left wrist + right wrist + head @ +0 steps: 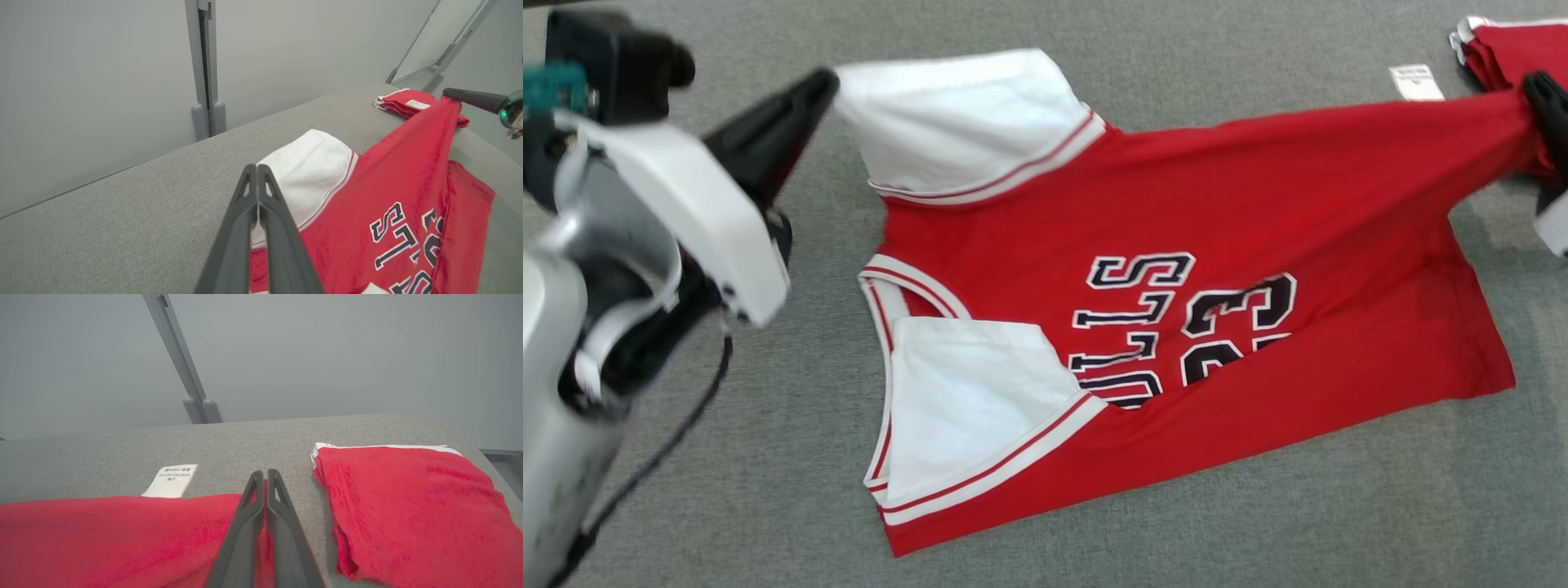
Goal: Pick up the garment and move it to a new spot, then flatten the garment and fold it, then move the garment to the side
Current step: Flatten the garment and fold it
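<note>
Our left arm (580, 384) bulks pale and blurred at the lower left of the head view, cut off by the frame edge. From it the left gripper (825, 80) reaches to the upper left, clenched on the white shoulder of the jersey (1258, 204) and holding it up off the grey table (768, 506). The left wrist view adds what the head view cannot: a sliver of white cloth pinched between the closed fingers (241, 220).

The jersey spreads across the middle of the frame. Its far edge is stretched taut between our two grippers, and the rest lies on the table. Navy letters edged in white run sideways as "LLS", with part of a "U" and the number "23" cut off by a red fold along the near side.

At the upper right a white tag (1415, 82) lies just past the raised edge. Its print is too small to read, and we cannot tell whether it is sewn to the jersey. At the right edge our right gripper (1542, 88), half out of frame, is clamped on the red hem. The right wrist view shows red cloth between its fingers (245, 522). Just beyond sits a folded red pile (1515, 45), cropped in the head view. The right wrist view shows more of it, with white trim along its far edge.
</note>
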### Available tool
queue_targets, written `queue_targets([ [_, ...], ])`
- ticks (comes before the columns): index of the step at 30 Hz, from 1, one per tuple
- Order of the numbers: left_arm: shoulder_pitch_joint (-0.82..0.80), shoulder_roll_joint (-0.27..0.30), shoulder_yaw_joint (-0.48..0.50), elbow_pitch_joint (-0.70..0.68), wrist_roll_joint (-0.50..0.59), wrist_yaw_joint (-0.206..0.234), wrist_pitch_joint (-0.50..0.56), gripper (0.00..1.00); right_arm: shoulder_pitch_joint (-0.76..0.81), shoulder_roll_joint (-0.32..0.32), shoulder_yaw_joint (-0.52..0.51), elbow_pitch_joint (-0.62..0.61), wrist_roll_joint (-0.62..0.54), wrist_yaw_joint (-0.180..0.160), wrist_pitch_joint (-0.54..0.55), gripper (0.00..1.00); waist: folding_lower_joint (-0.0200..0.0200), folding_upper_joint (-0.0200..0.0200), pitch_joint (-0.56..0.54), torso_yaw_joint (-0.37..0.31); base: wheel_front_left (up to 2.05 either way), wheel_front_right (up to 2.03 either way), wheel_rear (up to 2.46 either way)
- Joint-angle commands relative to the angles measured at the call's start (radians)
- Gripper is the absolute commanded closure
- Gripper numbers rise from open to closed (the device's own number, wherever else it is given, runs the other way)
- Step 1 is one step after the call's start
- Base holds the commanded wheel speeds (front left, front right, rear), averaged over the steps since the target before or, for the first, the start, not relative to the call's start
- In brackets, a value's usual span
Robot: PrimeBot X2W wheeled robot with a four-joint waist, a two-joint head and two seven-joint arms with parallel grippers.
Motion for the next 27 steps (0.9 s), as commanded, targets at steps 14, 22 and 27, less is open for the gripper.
queue_targets([
  [14, 0.575, 0.111, 0.106, -0.483, -0.15, 0.183, -0.092, 1.0, 0.338, -0.125, -0.074, -0.15, 0.028, -0.001, -0.131, 1.0, 0.0, 0.0, -0.096, 0.071, 0.0, 0.0, 0.0],
  [22, 0.775, 0.066, 0.022, -0.467, -0.139, 0.193, -0.162, 1.0, 0.458, -0.075, -0.115, -0.094, -0.025, -0.001, -0.176, 1.0, 0.0, 0.0, -0.101, 0.081, 0.0, 0.0, 0.0],
  [27, 0.818, 0.005, -0.038, -0.359, -0.11, 0.181, -0.213, 1.0, 0.489, -0.025, -0.135, -0.049, -0.041, -0.001, -0.183, 1.0, 0.0, 0.0, -0.094, 0.08, 0.0, 0.0, 0.0],
])
